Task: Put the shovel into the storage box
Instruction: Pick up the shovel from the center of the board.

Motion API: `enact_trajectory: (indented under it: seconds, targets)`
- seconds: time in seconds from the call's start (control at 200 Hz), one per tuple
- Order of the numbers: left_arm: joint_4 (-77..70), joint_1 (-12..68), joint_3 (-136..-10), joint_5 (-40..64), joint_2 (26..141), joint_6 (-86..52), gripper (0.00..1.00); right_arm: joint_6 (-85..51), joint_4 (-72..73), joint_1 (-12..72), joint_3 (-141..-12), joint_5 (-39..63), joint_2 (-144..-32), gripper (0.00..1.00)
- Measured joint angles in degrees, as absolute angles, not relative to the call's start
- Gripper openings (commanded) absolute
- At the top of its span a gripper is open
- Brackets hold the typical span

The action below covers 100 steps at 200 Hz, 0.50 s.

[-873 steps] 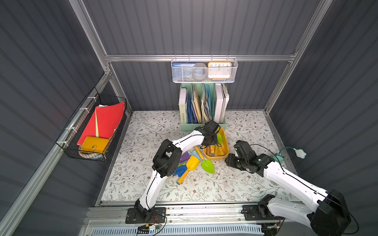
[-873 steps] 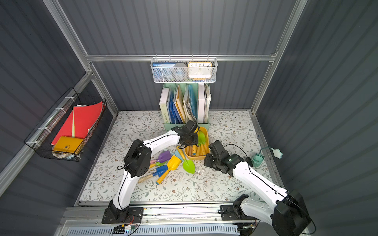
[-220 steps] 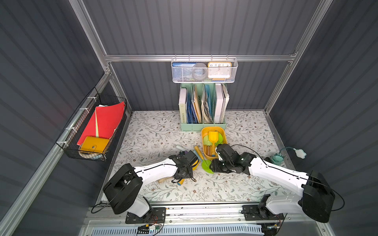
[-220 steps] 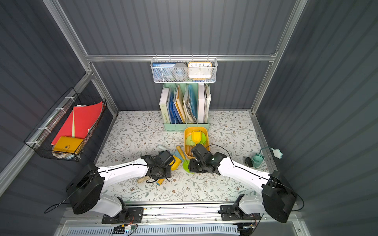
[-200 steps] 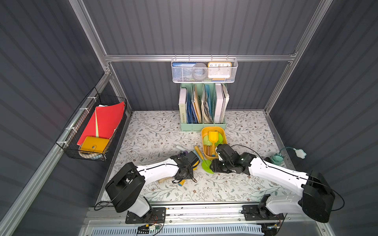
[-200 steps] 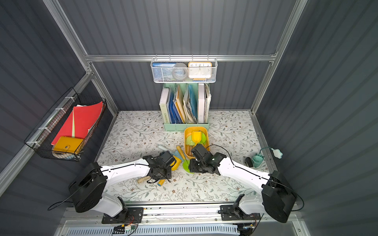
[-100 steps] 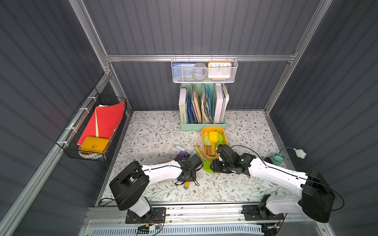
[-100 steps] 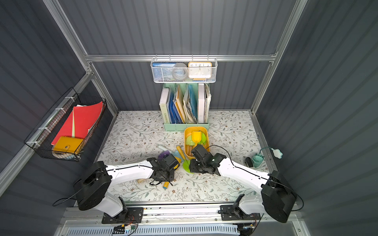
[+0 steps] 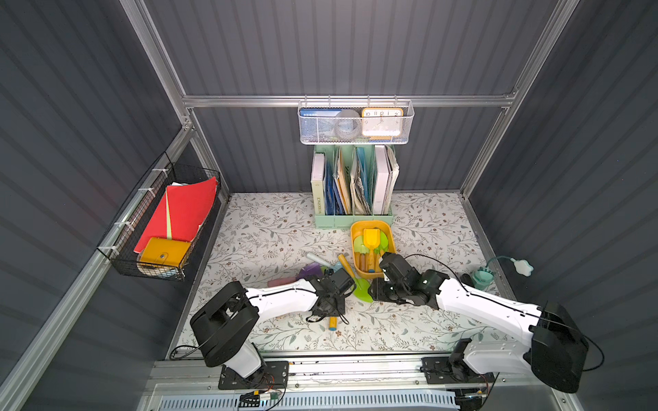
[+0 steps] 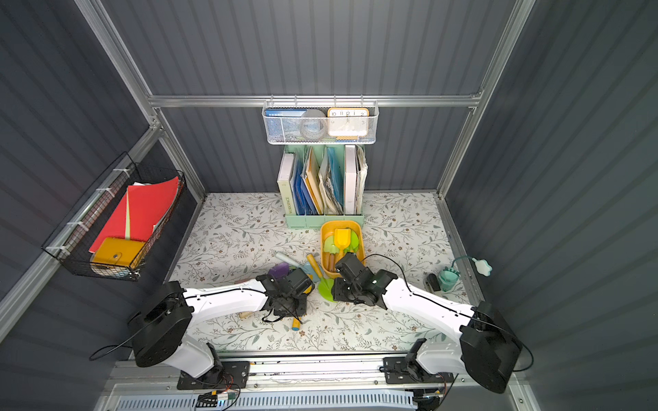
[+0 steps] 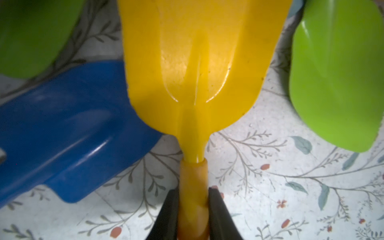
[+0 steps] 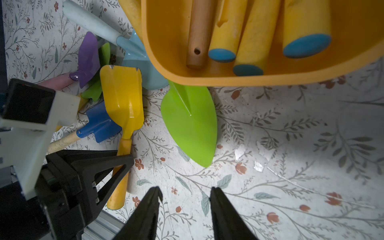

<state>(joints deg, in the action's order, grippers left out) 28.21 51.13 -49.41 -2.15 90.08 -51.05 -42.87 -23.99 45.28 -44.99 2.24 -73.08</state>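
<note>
Straight ahead of the left end effector, clenched on its handle, the shovel points toward the storage box.

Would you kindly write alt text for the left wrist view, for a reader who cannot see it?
The left end effector is shut on the handle of the yellow shovel, over the floral mat. Its blade overlaps a blue shovel blade; a green trowel blade lies apart, opposite.
</note>
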Motion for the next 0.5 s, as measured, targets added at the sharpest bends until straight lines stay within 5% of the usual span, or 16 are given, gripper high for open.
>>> enact_trajectory:
  seconds: [0.5]
  targets:
    - [27.86, 51.13, -55.42, -1.69, 88.16, -51.29, 0.11, -42.7, -25.58, 44.53, -44.99, -0.14, -70.59, 0.45]
